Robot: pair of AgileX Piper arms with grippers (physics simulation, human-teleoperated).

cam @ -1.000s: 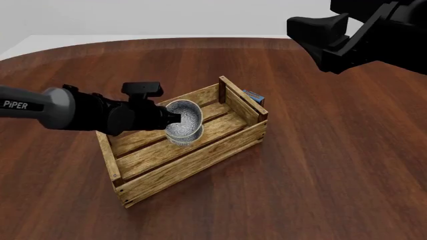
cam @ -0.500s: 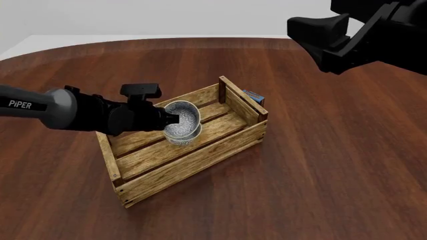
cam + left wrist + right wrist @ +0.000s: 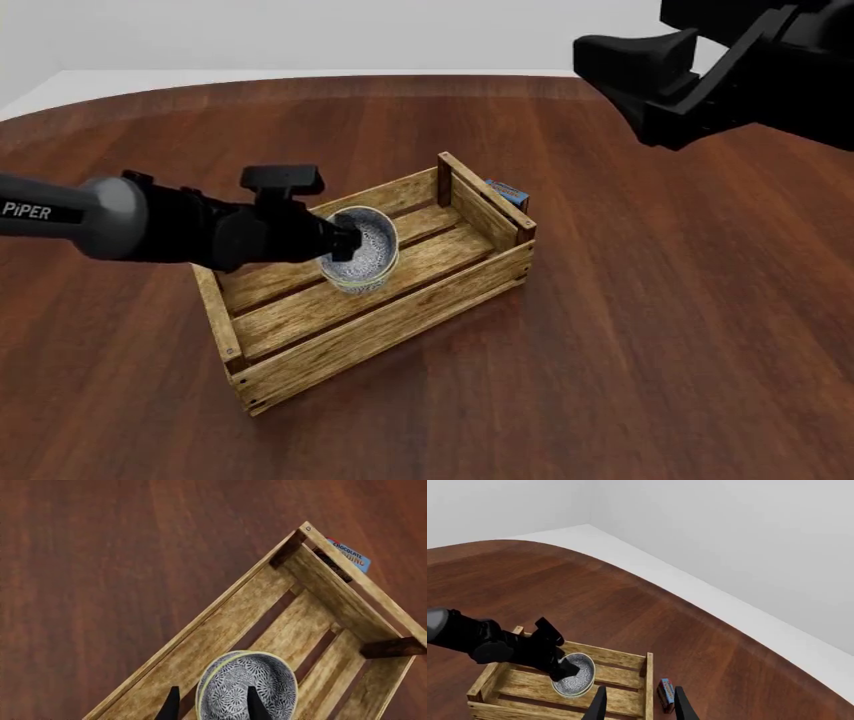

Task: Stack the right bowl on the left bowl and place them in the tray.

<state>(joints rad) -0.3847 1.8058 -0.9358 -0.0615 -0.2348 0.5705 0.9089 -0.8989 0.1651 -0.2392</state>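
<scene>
The two bowls sit nested inside the tray [image 3: 387, 330], resting on its slats. The right bowl [image 3: 270, 682] lies inside the left bowl, of which only the outer rim [image 3: 201, 690] shows. In the front view the stack [image 3: 363, 243] is near the tray's middle. My left gripper [image 3: 212, 707] is open, one finger [image 3: 172, 707] outside the stack's rim and the other [image 3: 254, 705] inside it, away from the wall. My right gripper [image 3: 640, 705] is open and empty, held high above the far right of the table [image 3: 627, 90].
A small blue box [image 3: 509, 193] lies on the table just outside the tray's far right corner, also visible in the right wrist view [image 3: 667, 692]. The dark wooden table [image 3: 667, 330] ends in a curved far edge.
The tilted stack of bowls has sunk and levelled onto the tray's slats. My left gripper's fingers now stand apart from the rim. The right arm has not moved.
</scene>
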